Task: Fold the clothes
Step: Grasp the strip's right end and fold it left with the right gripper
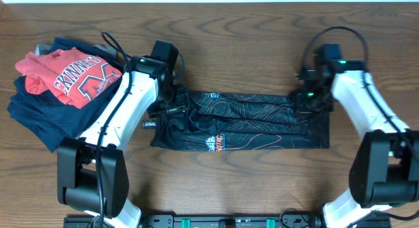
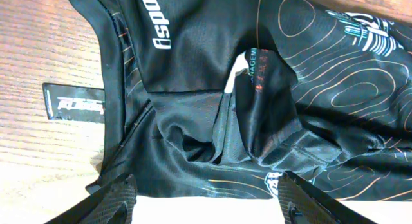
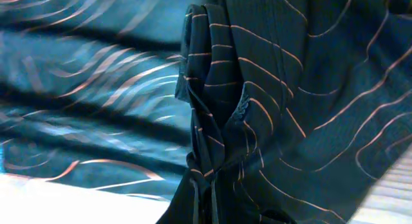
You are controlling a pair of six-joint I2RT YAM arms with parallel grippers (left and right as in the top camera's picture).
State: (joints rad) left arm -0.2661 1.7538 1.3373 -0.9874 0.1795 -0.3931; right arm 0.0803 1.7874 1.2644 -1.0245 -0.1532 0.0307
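Observation:
The black garment [image 1: 242, 123] with thin orange-and-white contour lines lies folded into a long strip across the middle of the table, its small logo [image 1: 216, 145] near the front edge. My left gripper [image 1: 171, 102] is over the strip's left end. In the left wrist view its fingers [image 2: 206, 185] are open, with rumpled black cloth [image 2: 193, 69] just ahead of them. My right gripper [image 1: 306, 102] is at the strip's right end. In the right wrist view a bunched pleat of the cloth [image 3: 290, 89] runs down into the jaws [image 3: 212, 211], which are shut on it and hidden by it.
A red shirt with white lettering [image 1: 65, 74] lies on a pile of navy garments [image 1: 39, 116] at the far left. A black tag [image 2: 74, 103] sticks out from the garment's left end onto the wooden table [image 1: 229, 189].

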